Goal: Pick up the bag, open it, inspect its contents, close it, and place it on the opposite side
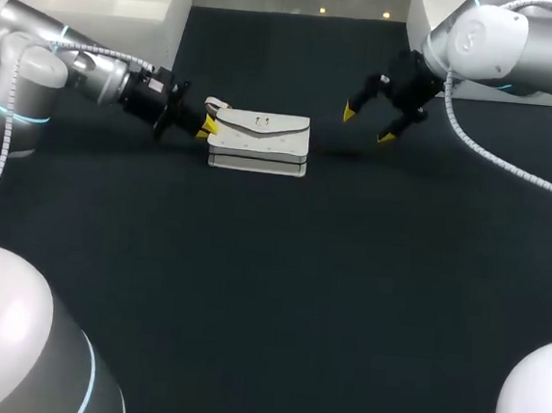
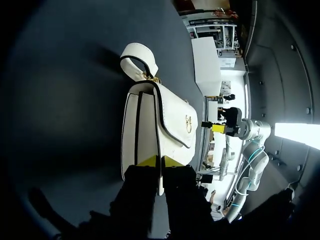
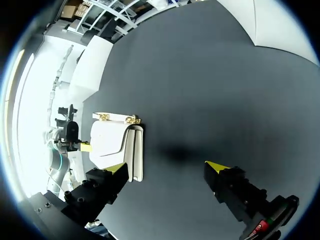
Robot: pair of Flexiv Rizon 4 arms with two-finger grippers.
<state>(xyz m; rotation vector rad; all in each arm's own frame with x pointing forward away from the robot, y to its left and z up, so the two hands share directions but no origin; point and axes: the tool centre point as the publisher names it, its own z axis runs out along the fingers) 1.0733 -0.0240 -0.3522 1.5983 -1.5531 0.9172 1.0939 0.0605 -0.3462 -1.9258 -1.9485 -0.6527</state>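
A white leather flap handbag with a gold clasp [image 1: 260, 139] [image 2: 150, 130] [image 3: 117, 142] lies flat on the black table [image 1: 297, 295]. The left gripper [image 1: 206, 128] [image 2: 160, 161] is at the handbag's left end, pinching its edge between fingers set close together. The right gripper [image 1: 368, 123] [image 3: 170, 167] hovers near the handbag's right end, fingers spread wide and not touching it.

Black table [image 1: 298, 286]; left white box [image 1: 110, 4], right white box [image 1: 429, 7] at back

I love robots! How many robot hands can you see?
2. The left hand pinches one end of the white bag; the right hand hangs open past its other end, touching nothing.
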